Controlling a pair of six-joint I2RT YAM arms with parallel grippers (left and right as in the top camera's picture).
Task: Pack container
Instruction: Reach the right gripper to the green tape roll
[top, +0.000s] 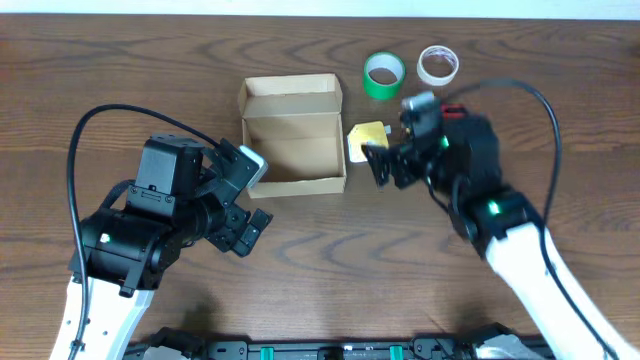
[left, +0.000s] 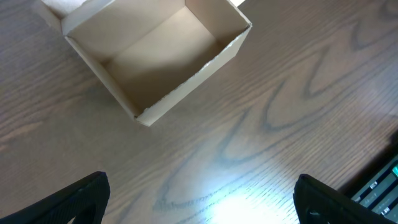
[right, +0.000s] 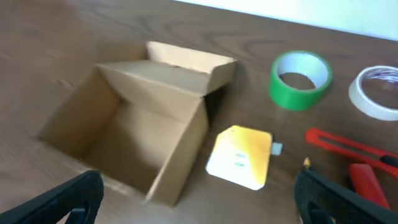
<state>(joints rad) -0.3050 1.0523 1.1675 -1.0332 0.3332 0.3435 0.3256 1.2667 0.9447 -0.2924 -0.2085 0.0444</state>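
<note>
I see the container (top: 292, 150), lid flap up, at upper centre of the bench (top: 330, 265); my left hand (left: 200, 193) below-left and right hand (right: 199, 190) just right of it both gape wide.

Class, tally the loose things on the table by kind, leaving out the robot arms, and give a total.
Cardboard box: 1
Tape rolls: 2, the green tape roll and the white tape roll
Yellow flat item: 1
Red cutters: 2, it seems; the second is partly out of frame
Slim yellow-tipped item: 1
Total: 7
</note>
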